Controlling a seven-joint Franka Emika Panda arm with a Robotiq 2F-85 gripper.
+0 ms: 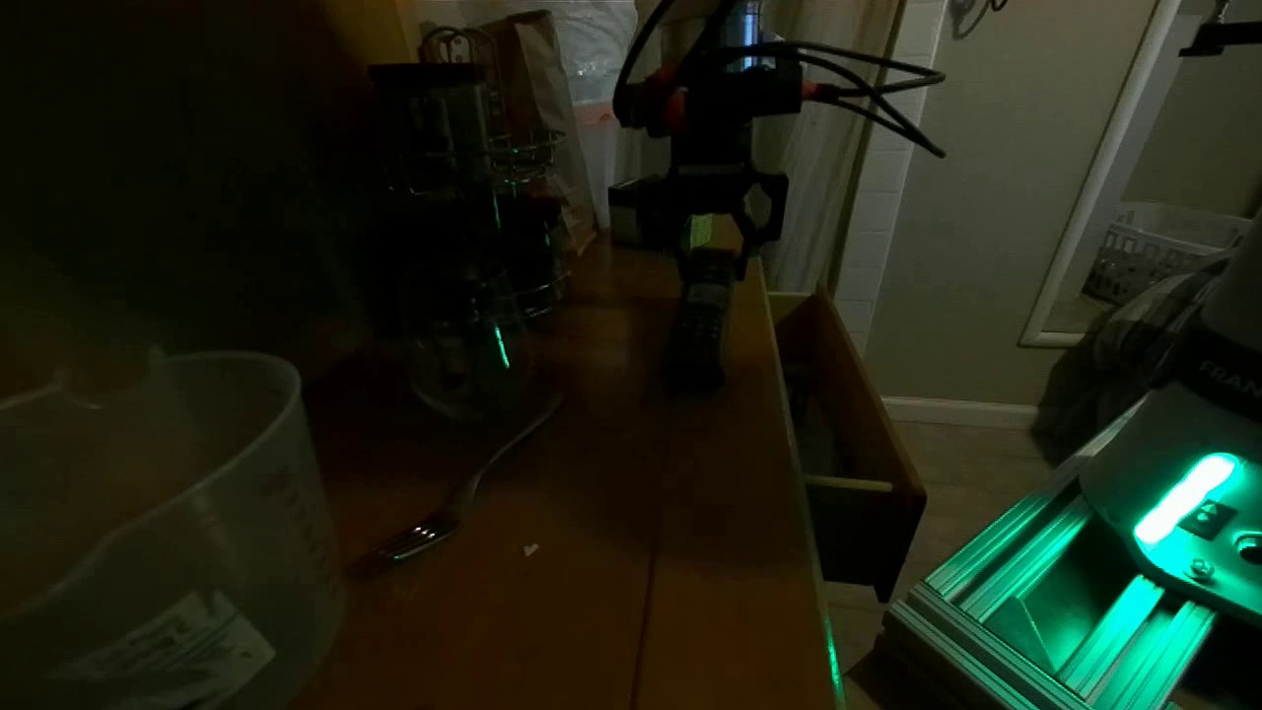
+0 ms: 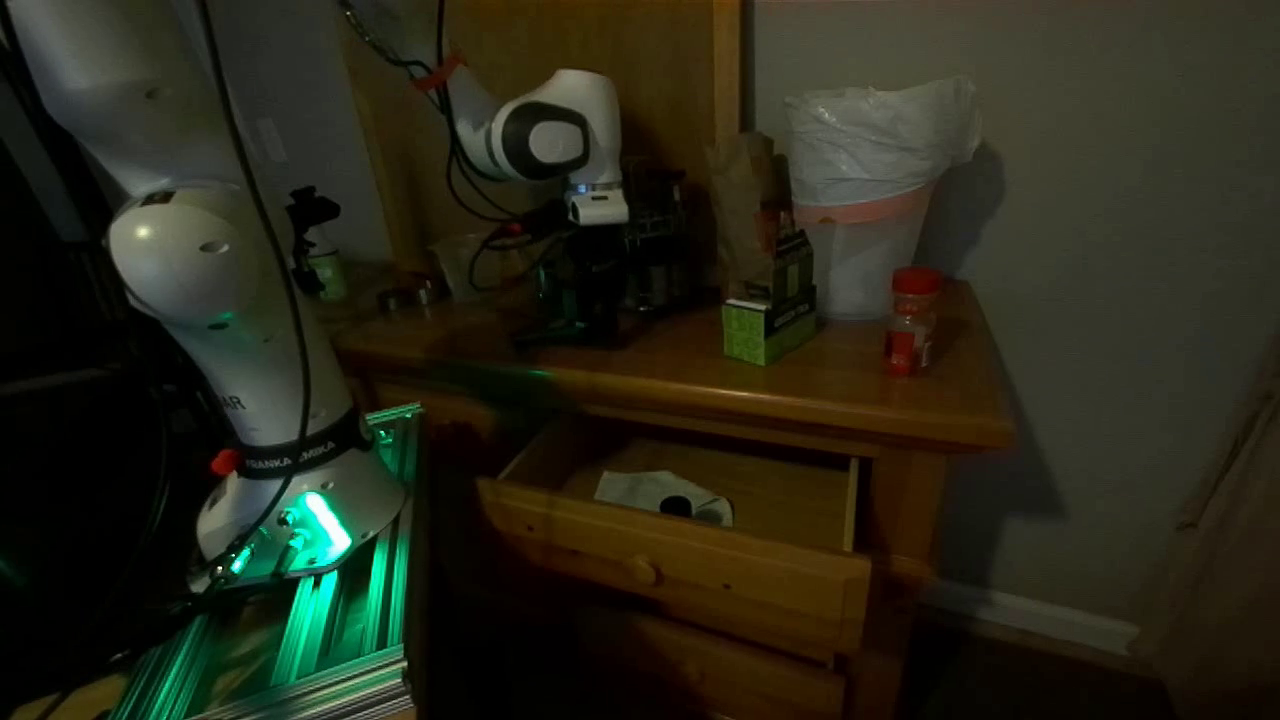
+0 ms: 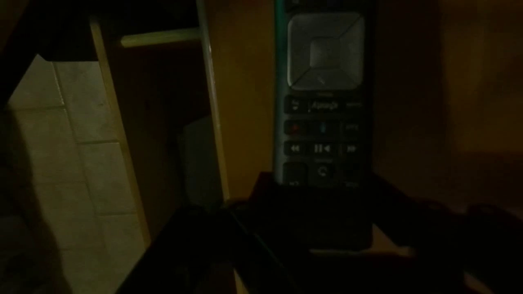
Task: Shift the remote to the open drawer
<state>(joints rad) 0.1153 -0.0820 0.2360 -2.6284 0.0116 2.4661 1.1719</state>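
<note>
Over the glossy wooden tabletop [image 1: 730, 552], the tool [image 1: 712, 264] clamps the slim, many-buttoned black remote [image 3: 322, 122].

The arm [image 2: 215, 285] stood raised, its wrist [image 2: 590, 140] bent downward; the gripper [image 1: 712, 264] hung below, pointing down, its fingers [image 1: 742, 261] clamped in a grip, slightly apart.

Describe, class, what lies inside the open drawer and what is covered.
The open drawer holds a pale sheet-like thing with a dark round patch, too dim to identify. The tabletop covers the drawer's back, hiding anything there.
</note>
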